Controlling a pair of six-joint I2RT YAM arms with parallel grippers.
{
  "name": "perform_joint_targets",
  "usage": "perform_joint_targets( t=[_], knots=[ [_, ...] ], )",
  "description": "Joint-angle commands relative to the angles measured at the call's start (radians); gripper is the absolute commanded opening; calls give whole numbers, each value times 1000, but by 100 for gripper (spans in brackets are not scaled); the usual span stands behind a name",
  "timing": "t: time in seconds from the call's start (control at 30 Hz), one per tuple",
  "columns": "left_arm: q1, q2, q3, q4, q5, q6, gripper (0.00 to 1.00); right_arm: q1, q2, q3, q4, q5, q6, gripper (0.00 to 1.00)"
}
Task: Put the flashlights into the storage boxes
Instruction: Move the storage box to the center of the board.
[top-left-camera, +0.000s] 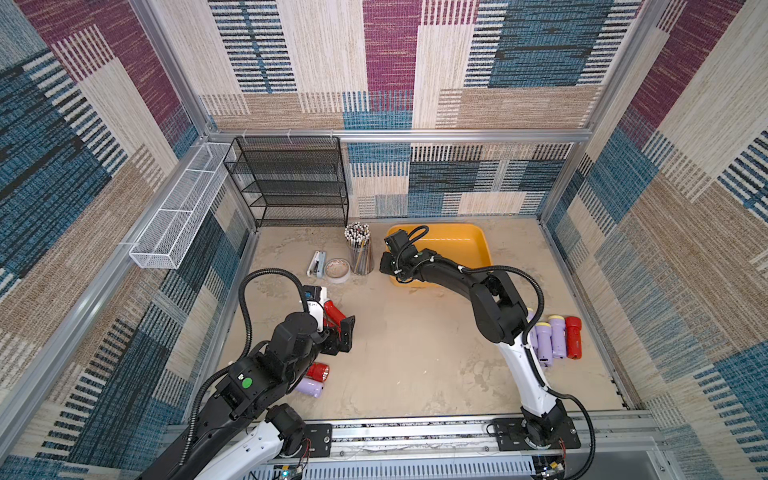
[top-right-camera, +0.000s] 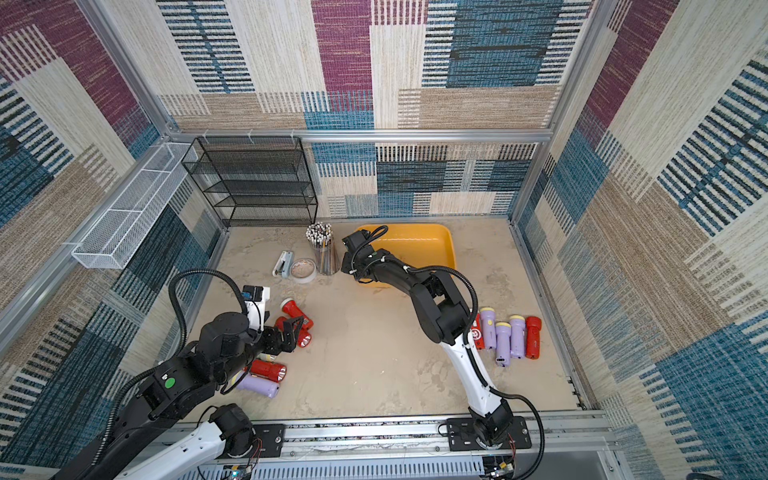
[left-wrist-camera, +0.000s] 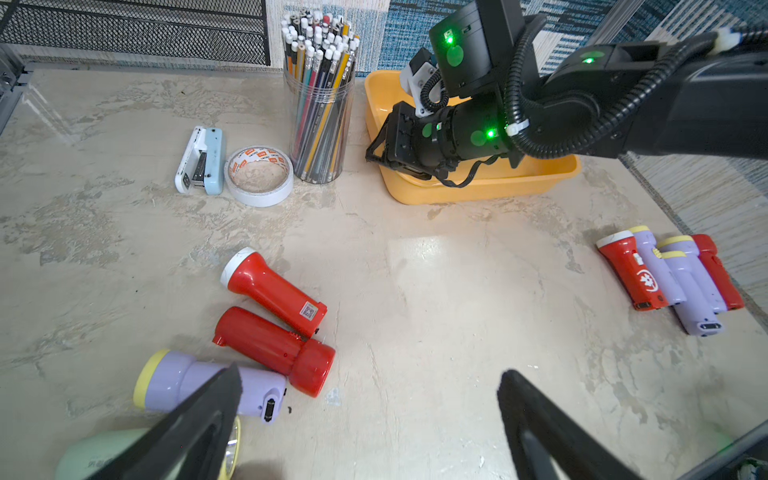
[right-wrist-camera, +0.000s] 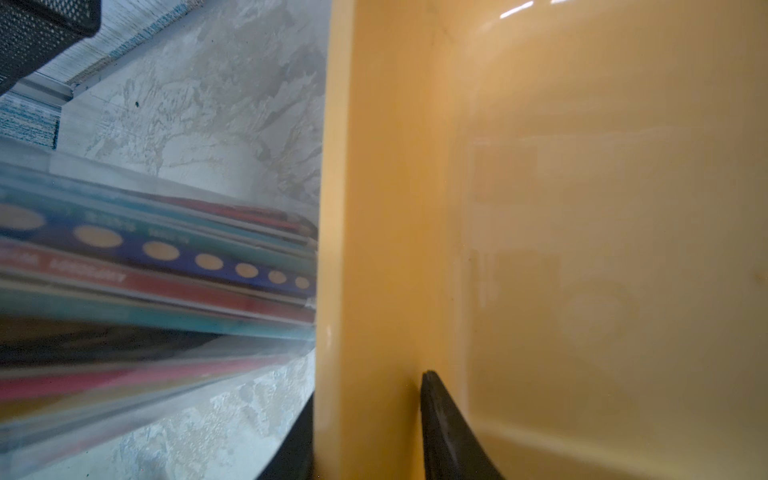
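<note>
The yellow-orange storage box (top-left-camera: 478, 235) stands at the back of the table, nothing visible inside. My right gripper (right-wrist-camera: 368, 399) is partly open around the box's near-left wall (right-wrist-camera: 365, 208), one finger inside and one outside. My left gripper (left-wrist-camera: 370, 374) hangs open over bare table beside the left cluster of flashlights: three red ones (left-wrist-camera: 272, 293) (left-wrist-camera: 274, 347), two lavender ones (left-wrist-camera: 187, 380) and a pale green one (left-wrist-camera: 104, 453). One finger overlaps a lavender one in the left wrist view. More red and lavender flashlights (top-left-camera: 557, 336) lie side by side at the right, partly behind my right arm.
A clear cup of pencils (top-left-camera: 359, 249) stands close to the box's left side, with a tape roll (top-left-camera: 337, 269) and a stapler (top-left-camera: 316, 264) beside it. A black mesh rack (top-left-camera: 291, 183) sits at the back left. A white wire basket (top-left-camera: 174, 220) hangs on the left wall.
</note>
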Motion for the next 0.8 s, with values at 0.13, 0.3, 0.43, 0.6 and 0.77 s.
perform_joint_targets(
  t=[0.13,0.3,0.43,0.6,0.77],
  knots=[
    [0,-22,1,-33,-18,-28,99,30,-128,-99,-17,86,-1,66],
    [0,6,-7,-16,-11,-49,99,30,-333,-277,3,160,-77,76],
    [0,52,-19,43,56,-62,100,27,-537,-498,-9,262,-155,84],
    [-1,137,-88,218,150,-98,100,-6,-740,-770,-61,384,-157,86],
    [-15,273,-113,389,239,-107,100,-93,-890,-956,-108,379,-106,88]
  ],
)
